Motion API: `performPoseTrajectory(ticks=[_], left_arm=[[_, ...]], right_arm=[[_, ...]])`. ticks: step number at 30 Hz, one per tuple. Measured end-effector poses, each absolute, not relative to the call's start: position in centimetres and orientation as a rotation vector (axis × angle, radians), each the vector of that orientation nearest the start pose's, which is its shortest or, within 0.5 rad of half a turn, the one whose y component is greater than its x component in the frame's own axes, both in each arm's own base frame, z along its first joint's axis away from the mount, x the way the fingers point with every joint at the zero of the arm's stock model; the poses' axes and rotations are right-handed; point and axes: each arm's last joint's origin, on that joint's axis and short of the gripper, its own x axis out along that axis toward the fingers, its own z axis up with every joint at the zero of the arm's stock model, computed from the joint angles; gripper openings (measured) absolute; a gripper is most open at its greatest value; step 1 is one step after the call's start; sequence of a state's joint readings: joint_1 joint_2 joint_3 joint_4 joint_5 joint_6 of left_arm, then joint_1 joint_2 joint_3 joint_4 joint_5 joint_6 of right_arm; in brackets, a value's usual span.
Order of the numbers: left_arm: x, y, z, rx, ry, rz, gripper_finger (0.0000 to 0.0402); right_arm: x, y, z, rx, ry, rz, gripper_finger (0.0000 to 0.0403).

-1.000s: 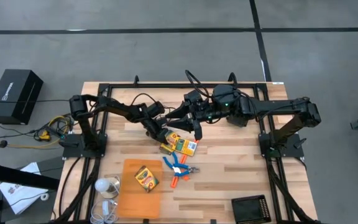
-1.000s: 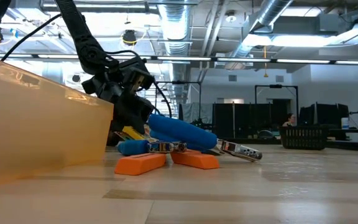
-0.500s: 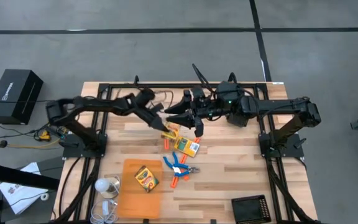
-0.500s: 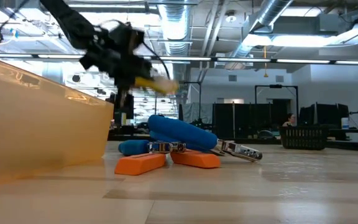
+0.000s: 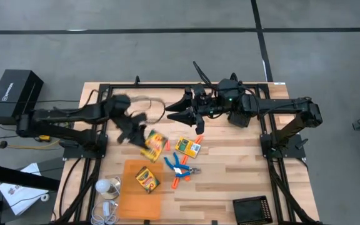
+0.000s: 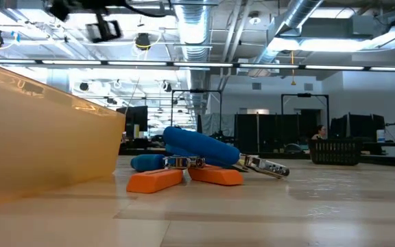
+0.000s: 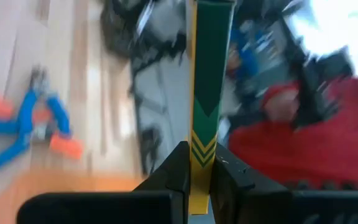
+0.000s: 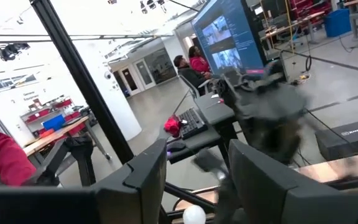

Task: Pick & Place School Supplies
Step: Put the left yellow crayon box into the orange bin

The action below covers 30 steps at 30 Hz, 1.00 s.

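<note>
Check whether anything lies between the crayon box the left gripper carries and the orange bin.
Nothing visible does. The left gripper holds the yellow-and-green crayon box just beyond the orange bin, where another crayon box already lies.

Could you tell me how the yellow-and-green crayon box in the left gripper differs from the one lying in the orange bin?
The yellow-and-green crayon box in the left gripper is pinched between that gripper's fingers, edge-on in the wrist view; the crayon box in the orange bin lies flat and untouched. The first hangs over bare wood, the second rests in the bin. Both share yellow-and-green print.
</note>
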State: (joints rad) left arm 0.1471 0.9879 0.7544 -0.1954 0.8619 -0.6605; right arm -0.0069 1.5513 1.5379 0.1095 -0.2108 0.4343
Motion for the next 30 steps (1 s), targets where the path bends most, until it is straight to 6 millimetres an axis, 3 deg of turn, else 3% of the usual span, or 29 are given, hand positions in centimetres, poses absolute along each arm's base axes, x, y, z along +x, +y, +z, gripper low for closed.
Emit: performPoseTrajectory(ticks=[7,12,16,19,30], left_arm=[[18.5,-3.9,25.1,-0.628,0.936,-0.425,0.0024],[17.5,-6.3,20.5,-0.679,1.053,-0.46,0.0024],[16.9,-7.5,18.2,-0.777,1.035,-0.488,0.0031],[16.7,-7.7,17.5,-0.857,0.995,-0.496,0.005],[16.7,-7.7,17.0,-0.904,0.944,-0.491,0.0139]], right_arm=[[35.6,0.2,43.3,0.427,-0.047,0.218,0.0164],[35.6,0.0,43.2,0.459,-0.029,0.211,0.0163],[35.7,0.0,43.0,0.463,-0.014,0.207,0.0163],[35.7,0.0,43.0,0.463,-0.015,0.207,0.0163],[35.6,0.0,43.1,0.461,-0.026,0.21,0.0165]])
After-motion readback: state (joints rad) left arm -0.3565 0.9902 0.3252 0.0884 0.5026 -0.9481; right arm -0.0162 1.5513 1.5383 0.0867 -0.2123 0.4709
